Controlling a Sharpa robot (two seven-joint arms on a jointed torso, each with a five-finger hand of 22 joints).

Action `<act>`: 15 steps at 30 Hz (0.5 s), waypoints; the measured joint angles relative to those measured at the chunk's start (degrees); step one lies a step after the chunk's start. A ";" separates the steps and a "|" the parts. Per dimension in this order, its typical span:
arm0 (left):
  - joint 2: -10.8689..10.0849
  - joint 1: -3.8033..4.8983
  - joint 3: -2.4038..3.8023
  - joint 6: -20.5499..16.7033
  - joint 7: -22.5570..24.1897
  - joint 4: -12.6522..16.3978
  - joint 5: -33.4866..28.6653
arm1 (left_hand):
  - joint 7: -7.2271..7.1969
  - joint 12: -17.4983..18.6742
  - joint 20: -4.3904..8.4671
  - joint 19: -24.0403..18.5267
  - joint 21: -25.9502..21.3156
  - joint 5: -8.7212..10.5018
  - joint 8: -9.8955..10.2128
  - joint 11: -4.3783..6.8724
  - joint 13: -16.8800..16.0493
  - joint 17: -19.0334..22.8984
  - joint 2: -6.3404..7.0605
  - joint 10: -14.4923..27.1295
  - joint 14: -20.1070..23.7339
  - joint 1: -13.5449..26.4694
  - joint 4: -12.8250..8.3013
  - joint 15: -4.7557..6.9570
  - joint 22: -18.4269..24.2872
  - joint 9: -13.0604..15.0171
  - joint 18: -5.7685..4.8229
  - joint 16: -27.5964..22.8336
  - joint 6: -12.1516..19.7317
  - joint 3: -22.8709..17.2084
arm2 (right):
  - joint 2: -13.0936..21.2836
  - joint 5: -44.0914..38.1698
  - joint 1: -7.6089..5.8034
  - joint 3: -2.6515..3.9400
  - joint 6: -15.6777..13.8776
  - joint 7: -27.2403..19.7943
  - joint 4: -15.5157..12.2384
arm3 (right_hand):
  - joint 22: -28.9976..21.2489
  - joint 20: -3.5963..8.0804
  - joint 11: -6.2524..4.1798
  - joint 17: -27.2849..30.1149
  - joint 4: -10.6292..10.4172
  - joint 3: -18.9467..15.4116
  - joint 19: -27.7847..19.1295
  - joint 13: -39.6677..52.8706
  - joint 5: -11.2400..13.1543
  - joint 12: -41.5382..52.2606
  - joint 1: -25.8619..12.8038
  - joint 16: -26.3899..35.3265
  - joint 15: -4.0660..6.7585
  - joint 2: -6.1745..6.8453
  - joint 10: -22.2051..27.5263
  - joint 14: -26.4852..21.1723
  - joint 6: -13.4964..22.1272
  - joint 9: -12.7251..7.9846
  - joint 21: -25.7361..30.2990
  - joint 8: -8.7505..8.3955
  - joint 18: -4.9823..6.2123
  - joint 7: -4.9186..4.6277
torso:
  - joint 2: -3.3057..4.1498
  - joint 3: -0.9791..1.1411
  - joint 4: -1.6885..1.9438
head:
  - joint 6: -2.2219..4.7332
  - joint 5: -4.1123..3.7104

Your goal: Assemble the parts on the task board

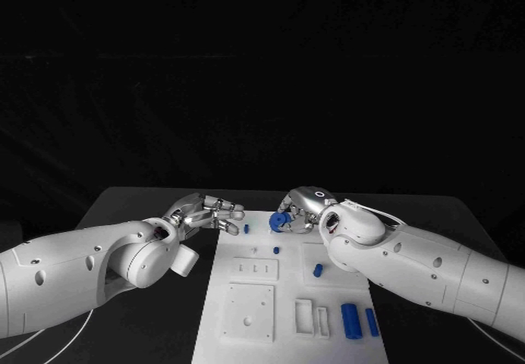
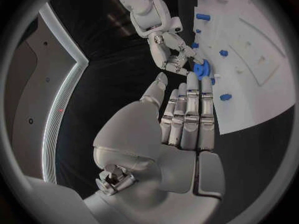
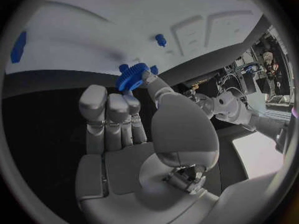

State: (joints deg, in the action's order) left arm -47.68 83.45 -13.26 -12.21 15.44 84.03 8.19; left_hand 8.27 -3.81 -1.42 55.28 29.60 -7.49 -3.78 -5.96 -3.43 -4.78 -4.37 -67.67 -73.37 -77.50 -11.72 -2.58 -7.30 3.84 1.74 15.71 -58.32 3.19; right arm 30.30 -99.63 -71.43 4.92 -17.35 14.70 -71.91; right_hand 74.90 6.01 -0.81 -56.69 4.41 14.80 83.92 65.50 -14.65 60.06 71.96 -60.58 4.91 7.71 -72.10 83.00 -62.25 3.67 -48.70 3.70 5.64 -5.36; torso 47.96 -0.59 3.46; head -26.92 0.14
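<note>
Gear (image 1: pixel 280 221) first: I have a small blue toothed wheel pinched in my right hand (image 1: pixel 303 206), between thumb and fingertip, as the right wrist view shows plainly; the other fingers are curled in beside it. It hangs over the far end of the task board (image 1: pixel 254 334), just above the white surface as far as I can judge, though whether it touches I cannot tell.

What the next move turns on, I think, is the blue peg (image 1: pixel 277 249) standing on the board a little nearer to me than the gear and almost directly below it in the head view. If the gear belongs on a post, its flat face needs to come level and its bore line up over that peg, so my hand would draw back toward me.

My left hand (image 1: pixel 205 211) holds nothing, fingers straight and together, hovering over the black table just off the board's far left corner, near the gear but not touching it.
</note>
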 measured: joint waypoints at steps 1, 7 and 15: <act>0.01 0.00 0.00 0.00 0.00 0.01 0.00 | 0.00 0.00 0.00 0.00 0.00 0.00 0.00 0.00 0.00 0.00 0.00 0.00 0.00 0.00 0.00 0.00 0.00 0.00 0.00 0.00 0.00 0.00 | -0.25 -0.16 0.05 -0.08 -0.17 0.05 0.09 | 0.00 0.00 0.00 0.00 0.00 0.00 0.00 0.00 0.00 0.00 0.00 0.00 0.00 0.00 0.00 0.00 0.00 0.00 0.00 0.00 0.00 0.00 | 0.01 -0.01 0.03 | 0.00 0.05; 0.11 0.00 0.01 -0.01 -0.01 0.05 0.00 | 0.06 0.00 0.00 0.00 0.00 0.00 0.00 0.00 0.00 0.00 0.00 0.00 0.00 0.00 0.00 0.00 0.05 0.00 0.00 0.00 0.36 0.00 | -2.12 -1.17 0.37 -0.94 -1.19 0.35 1.23 | 0.00 0.00 0.00 0.06 -0.27 0.38 0.00 0.00 0.00 0.00 0.00 0.00 0.00 0.00 0.00 0.00 -0.16 -0.01 0.00 -0.01 0.00 0.16 | 0.10 -0.02 0.08 | 0.00 0.33; 0.29 0.00 0.01 -0.01 -0.03 0.09 0.00 | 0.06 0.00 0.00 0.00 0.00 0.00 0.00 0.00 0.00 0.00 0.00 0.00 0.00 0.00 0.00 0.00 0.05 0.00 0.00 0.00 0.36 0.00 | -3.77 -1.86 0.78 -1.53 -2.08 0.55 3.24 | 0.04 0.00 0.00 0.14 -0.06 0.72 0.00 -0.01 0.00 -0.01 0.00 0.00 0.00 0.00 0.00 0.00 -0.15 -0.02 0.00 -0.02 0.00 0.16 | 0.14 -0.02 0.14 | -0.17 0.48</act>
State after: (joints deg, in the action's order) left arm -47.39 83.45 -13.25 -12.23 15.41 84.12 8.19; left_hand 8.33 -3.81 -1.42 55.28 29.60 -7.48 -3.78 -5.96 -3.43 -4.78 -4.37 -67.67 -73.37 -77.50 -11.72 -2.58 -7.26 3.85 1.74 15.71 -57.97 3.19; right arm 26.53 -101.50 -70.65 3.39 -19.43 15.25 -68.67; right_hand 74.95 6.01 -0.81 -56.55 4.36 15.53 83.93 65.50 -14.65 60.06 71.96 -60.57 4.91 7.71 -72.10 83.00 -62.40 3.65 -48.70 3.67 5.64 -5.19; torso 48.10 -0.61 3.59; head -27.09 0.63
